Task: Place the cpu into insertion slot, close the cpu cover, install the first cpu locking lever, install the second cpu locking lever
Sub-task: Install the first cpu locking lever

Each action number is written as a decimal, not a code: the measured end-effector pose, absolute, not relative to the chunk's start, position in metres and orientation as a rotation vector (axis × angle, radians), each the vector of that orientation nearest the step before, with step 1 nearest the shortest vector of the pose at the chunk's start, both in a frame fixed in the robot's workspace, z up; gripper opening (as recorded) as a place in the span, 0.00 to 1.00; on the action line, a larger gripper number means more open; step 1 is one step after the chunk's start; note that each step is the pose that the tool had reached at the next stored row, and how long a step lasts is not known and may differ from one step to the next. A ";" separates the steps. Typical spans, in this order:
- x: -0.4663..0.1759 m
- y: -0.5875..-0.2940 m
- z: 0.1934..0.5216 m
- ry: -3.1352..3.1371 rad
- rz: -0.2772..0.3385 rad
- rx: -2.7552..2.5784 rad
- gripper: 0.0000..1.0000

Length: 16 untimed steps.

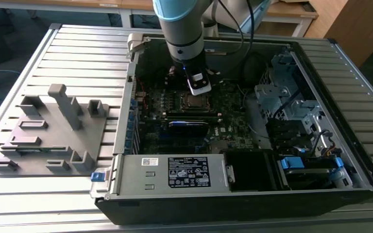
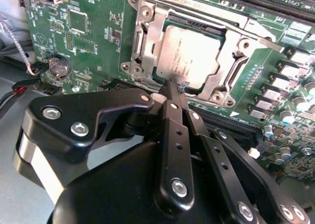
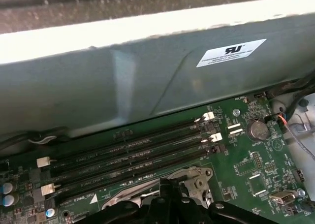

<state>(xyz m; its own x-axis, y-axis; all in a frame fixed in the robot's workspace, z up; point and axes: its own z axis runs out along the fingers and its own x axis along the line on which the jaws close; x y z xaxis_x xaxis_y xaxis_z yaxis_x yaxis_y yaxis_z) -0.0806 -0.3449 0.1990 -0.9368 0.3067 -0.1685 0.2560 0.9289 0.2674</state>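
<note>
The cpu [image 2: 189,56] lies flat in the insertion slot [image 2: 231,93], its dull grey face showing through the cut-out of the silver cpu cover [image 2: 146,37], which lies down around it. A silver lever bar [image 2: 236,24] runs along one side of the socket. My gripper [image 2: 172,88] is shut, its black fingertips pressed together right at the socket's edge, by the cpu's edge. In the exterior view the gripper [image 1: 198,90] hangs just above the socket [image 1: 196,101] inside the open computer case. In the first wrist view the fingertips [image 3: 165,187] sit at the middle of the cover's edge.
Long black memory slots [image 3: 133,155] run beside the socket, under the grey case wall [image 3: 147,86]. A coin battery [image 2: 59,65] sits on the green board. The grey power supply box [image 1: 173,172], drive bays [image 1: 290,97] and a grey fixture plate [image 1: 50,131] flank the work area.
</note>
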 end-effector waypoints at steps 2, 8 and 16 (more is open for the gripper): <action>-0.081 -0.345 0.200 2.879 0.359 0.425 0.10; -0.081 -0.345 0.202 2.879 0.359 0.425 0.10; -0.081 -0.345 0.203 2.880 0.358 0.425 0.10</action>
<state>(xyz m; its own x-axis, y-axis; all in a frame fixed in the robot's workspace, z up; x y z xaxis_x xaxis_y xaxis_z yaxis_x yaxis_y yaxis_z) -0.0806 -0.3450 0.2031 -0.9368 0.3066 -0.1684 0.2560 0.9290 0.2673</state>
